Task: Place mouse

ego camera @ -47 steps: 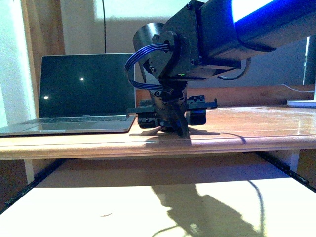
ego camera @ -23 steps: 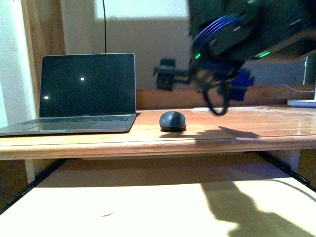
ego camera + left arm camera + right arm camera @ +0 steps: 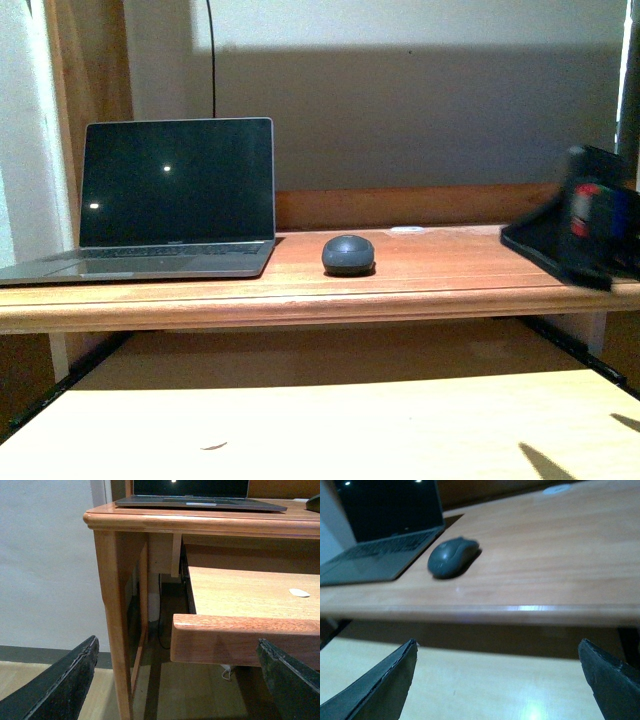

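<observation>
The small dark grey oval mouse [image 3: 348, 255] lay flat on the brown wooden tabletop [image 3: 450, 272], free of any grip, just beside the open silver laptop [image 3: 175, 190] at its 3 o'clock. The placing itself therefore looked done, and the step in hand seemed to be clearing the arm away. Any next move would call for keeping the right gripper [image 3: 496, 647] off the mouse and the tabletop's front edge. That gripper stood wide apart and held nothing, facing the mouse from low before the edge. The right arm [image 3: 588, 232] showed only as a dark blur at 3 o'clock of the front view. The left gripper [image 3: 177, 645] hung low near the wooden desk leg [image 3: 112, 620], likewise spread wide and empty.
</observation>
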